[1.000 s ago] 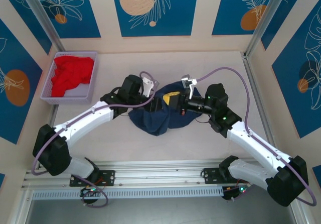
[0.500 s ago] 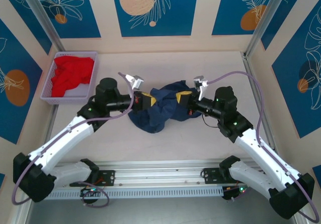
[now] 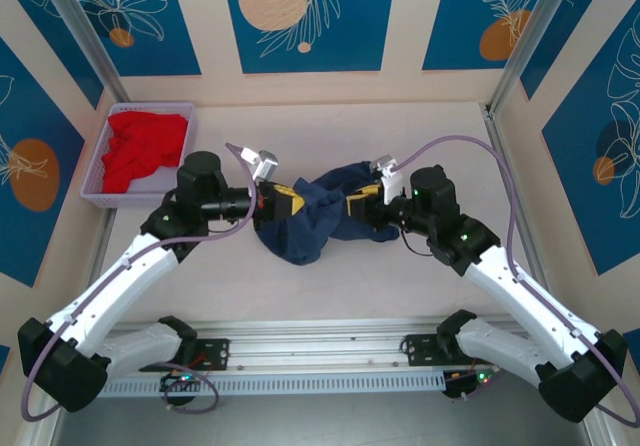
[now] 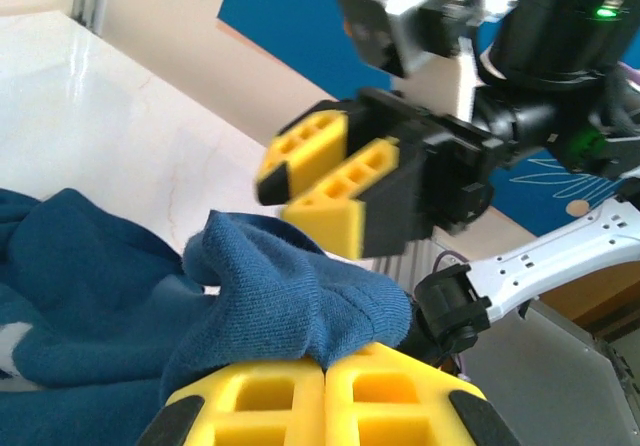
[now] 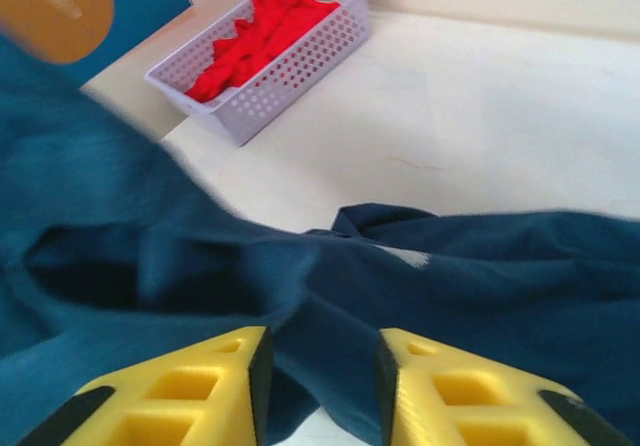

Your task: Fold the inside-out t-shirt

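Top external view: the inside-out t-shirt [image 3: 305, 228] lies bunched at the middle of the tabletop [image 3: 400, 286], between your two arms.
The crumpled bundle's long axis runs left to right, and it sags toward the near edge. Your left tool [image 3: 290, 200] sits at its left end, with the yellow honeycomb pads pressed fully together on a soft fold of navy knit. Your right tool [image 3: 355, 206] faces it at the right end, close by. Its pads stand partly apart with cloth running across the gap, and you cannot tell whether they grip it. The fabric is limp, matte and creased, with a small pale patch showing. A lavender perforated basket [image 3: 105, 198] holding a red garment [image 3: 145, 146] sits well apart at the far left.
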You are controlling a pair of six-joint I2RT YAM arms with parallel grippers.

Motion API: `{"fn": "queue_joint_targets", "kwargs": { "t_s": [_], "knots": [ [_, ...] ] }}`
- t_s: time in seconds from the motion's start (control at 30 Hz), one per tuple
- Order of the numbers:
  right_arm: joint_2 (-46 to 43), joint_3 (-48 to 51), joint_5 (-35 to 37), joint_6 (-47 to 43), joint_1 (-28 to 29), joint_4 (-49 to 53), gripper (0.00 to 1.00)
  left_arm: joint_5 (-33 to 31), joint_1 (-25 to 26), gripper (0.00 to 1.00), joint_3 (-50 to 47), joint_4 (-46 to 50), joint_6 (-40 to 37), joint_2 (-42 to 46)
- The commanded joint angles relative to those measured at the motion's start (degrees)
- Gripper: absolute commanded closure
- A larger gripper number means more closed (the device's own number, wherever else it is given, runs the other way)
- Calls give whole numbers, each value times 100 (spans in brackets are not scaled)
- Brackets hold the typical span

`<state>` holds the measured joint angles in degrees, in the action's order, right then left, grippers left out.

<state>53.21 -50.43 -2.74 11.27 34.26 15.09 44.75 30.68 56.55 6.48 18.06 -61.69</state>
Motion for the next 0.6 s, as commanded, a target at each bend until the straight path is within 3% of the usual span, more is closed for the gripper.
{"fn": "queue_joint_targets", "kwargs": {
  "t_s": [0.0, 0.2, 0.27, 0.57],
  "knots": [
    [-245, -226, -144, -1022, 214, -9, 62, -67, -96, 100, 319, 543, -319, -62],
    [69, -487, -269, -2198, 718, -73, 55, 19, -114, 100, 443, 817, -435, -141],
    [307, -636, -280, -2409, 787, -68, 49, 74, -115, 100, 462, 866, -450, -171],
    [906, -946, -331, -2501, 896, -461, 49, 172, -114, 100, 437, 887, -484, -190]
  ]
}}
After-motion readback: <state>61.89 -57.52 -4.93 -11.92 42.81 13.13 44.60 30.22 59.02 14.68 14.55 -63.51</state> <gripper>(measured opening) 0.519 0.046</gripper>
